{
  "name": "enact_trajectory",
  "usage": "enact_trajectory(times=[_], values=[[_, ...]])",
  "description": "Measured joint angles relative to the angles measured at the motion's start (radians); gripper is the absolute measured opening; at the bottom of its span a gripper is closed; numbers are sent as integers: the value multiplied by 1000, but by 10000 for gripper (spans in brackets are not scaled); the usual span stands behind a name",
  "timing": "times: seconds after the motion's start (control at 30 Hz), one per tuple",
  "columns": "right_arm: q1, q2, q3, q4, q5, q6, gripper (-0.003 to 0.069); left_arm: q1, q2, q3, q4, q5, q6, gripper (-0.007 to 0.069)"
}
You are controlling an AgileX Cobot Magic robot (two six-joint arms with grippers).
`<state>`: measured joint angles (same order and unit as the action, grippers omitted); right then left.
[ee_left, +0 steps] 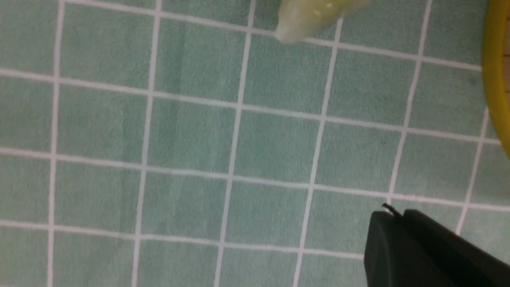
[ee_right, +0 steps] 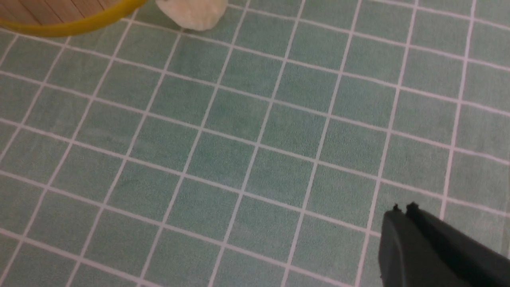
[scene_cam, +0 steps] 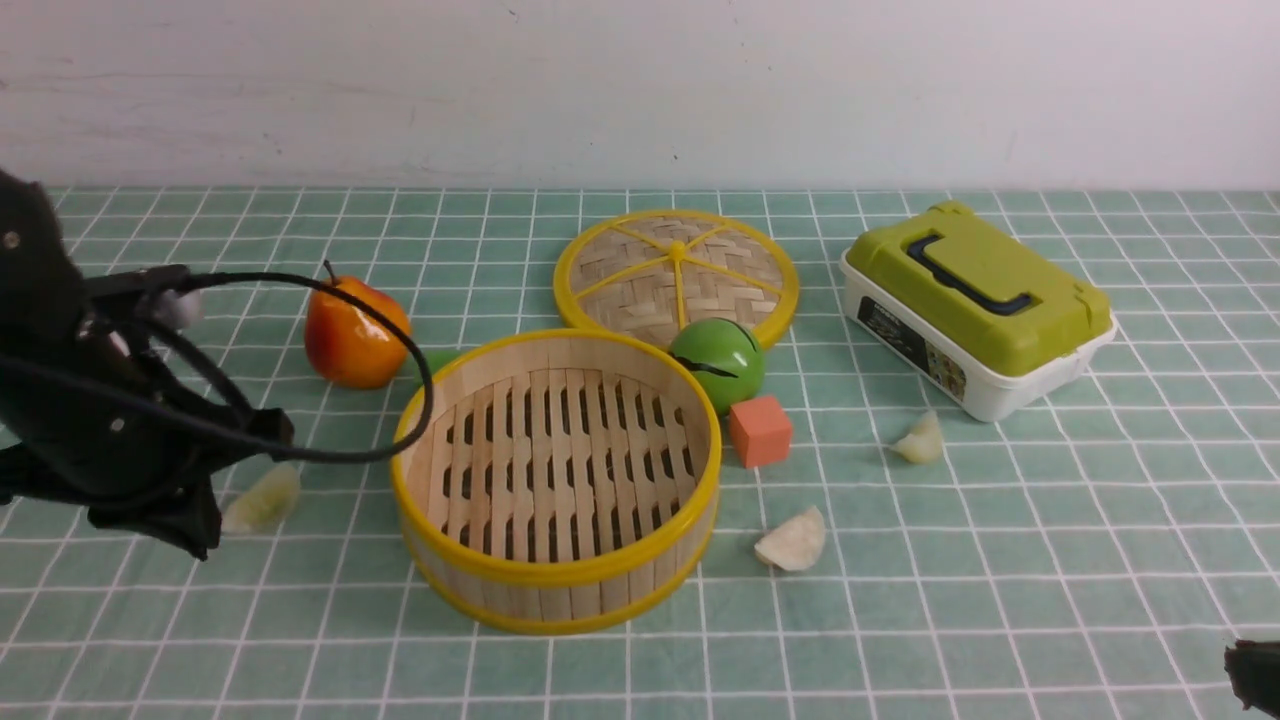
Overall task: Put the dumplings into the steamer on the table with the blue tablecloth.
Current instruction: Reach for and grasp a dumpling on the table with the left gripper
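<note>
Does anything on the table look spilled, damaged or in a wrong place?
Nothing looks spilled or damaged. The steamer stands upright; its lid lies behind it, partly under the green ball, perhaps.

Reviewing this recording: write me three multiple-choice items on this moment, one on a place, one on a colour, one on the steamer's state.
1. Where is the orange cube?
A) inside the steamer
B) on the cloth, right of the steamer
C) on the woven lid

2. What colour is the toolbox-like case's lid?
A) olive green
B) red
C) blue

3. How does the steamer stand?
A) covered by its lid
B) upside down
C) uncovered, with nothing inside

1: B, the orange cube sits on the cloth, just right of the steamer.
2: A, the case's lid is olive green around a black handle.
3: C, the slotted floor shows bare, and the woven lid lies behind.
</note>
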<state>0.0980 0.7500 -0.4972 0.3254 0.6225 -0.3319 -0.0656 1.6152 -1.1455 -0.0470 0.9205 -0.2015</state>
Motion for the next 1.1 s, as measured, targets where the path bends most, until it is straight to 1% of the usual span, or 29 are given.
enact_trajectory(times=[0.1,0.13,0.2,0.3,0.4,0.43,0.47,0.5,0.53,0.77,0.83,0.93,1.03,1.1], values=[[0,0,14,13,-30,-28,-2,0,76,-87,11,21,27,106],[0,0,23,20,-36,-30,-2,0,93,-110,23,15,32,143],[0,0,30,31,-43,-33,-2,0,98,-126,47,-6,36,181],[0,0,36,37,-62,-34,-1,0,108,-135,92,-59,64,269],[0,0,36,42,-78,-34,-1,0,140,-137,105,-100,151,344],[0,0,36,42,-81,-34,-1,0,147,-137,105,-108,173,355],[0,0,36,42,-83,-34,-1,0,168,-137,105,-126,224,372],[0,0,36,42,-83,-34,-1,0,168,-137,105,-129,231,373],[0,0,36,42,-85,-34,-1,0,193,-138,105,-146,289,382],[0,0,36,43,-90,-35,-1,0,272,-138,105,-197,413,377],[0,0,36,51,-91,-35,-1,0,293,-138,106,-226,427,351],[0,0,36,66,-91,-35,-1,0,322,-138,112,-264,428,282],[0,0,36,70,-93,-35,-1,0,329,-143,113,-275,386,201],[0,0,36,74,-93,-35,-1,0,329,-143,113,-275,349,193]])
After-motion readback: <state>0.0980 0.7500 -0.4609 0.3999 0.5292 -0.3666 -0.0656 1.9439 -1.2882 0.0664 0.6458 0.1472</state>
